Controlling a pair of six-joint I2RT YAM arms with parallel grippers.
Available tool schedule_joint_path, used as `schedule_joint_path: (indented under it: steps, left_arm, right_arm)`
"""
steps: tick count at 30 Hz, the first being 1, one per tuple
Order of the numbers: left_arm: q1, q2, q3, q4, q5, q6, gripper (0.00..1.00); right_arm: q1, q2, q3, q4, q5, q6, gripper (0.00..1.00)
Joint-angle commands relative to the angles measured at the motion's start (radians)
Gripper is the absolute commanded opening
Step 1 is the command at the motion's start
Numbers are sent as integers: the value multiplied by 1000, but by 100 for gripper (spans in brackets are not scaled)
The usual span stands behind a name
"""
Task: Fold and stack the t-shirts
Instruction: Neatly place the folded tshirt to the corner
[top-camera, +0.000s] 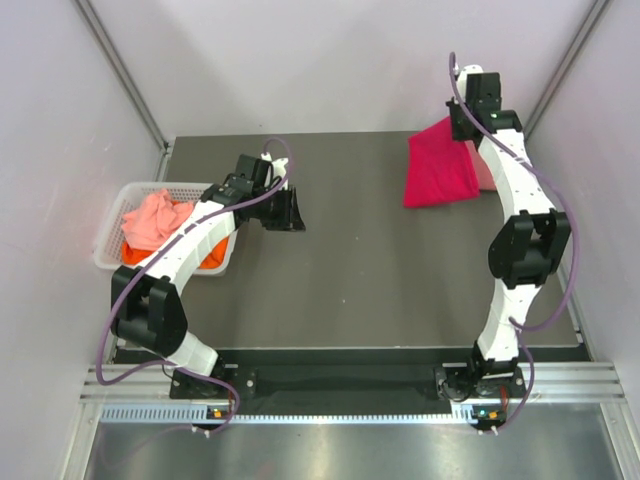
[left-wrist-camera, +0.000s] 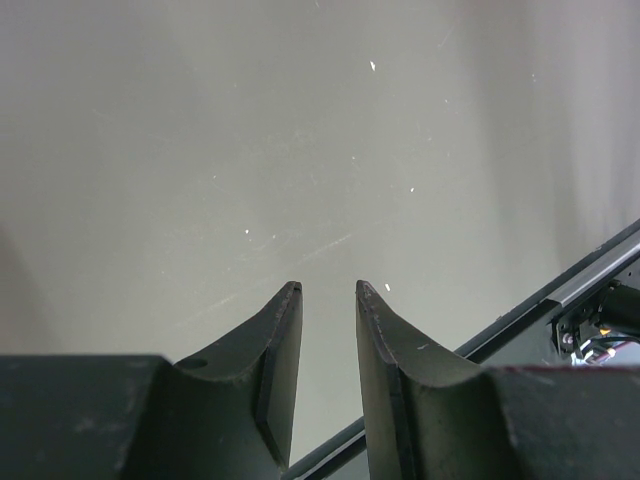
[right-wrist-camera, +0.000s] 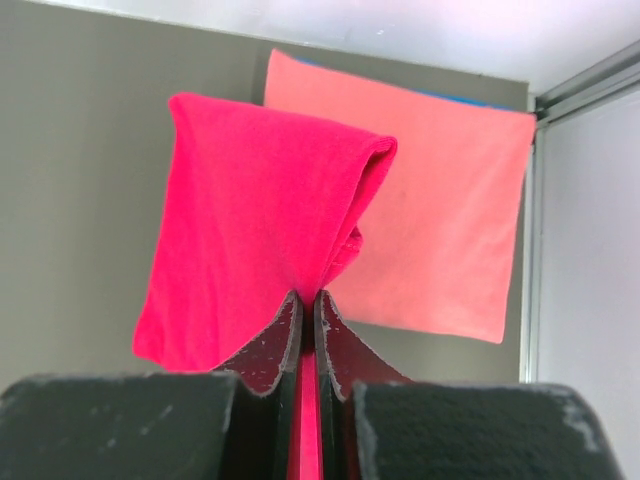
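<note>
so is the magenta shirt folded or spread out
Folded. The right wrist view shows the magenta shirt as a compact doubled panel with a rounded fold edge, pinched in the right gripper, partly covering the flat salmon shirt.

Probably a robot lab: white panel walls (top-camera: 300, 60) enclose a dark table (top-camera: 360, 290) edged with aluminium rail (top-camera: 570, 380).

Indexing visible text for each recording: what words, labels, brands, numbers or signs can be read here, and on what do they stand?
No readable text in any view.
magenta-red t-shirt: plain cloth, no print or tag showing.
salmon pink t-shirt: plain, no print.
white basket: no label visible.
</note>
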Motion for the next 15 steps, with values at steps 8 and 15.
schedule_joint_path:
  steps: [8,15]
  left_arm:
    - [1,-19,-8,47,16,7,33]
    - [1,-22,-14,49,14,8,33]
  right_arm:
    - [-75,-65,93,64,-63,-19,0]
    - [-140,-38,118,90,-103,-7,0]
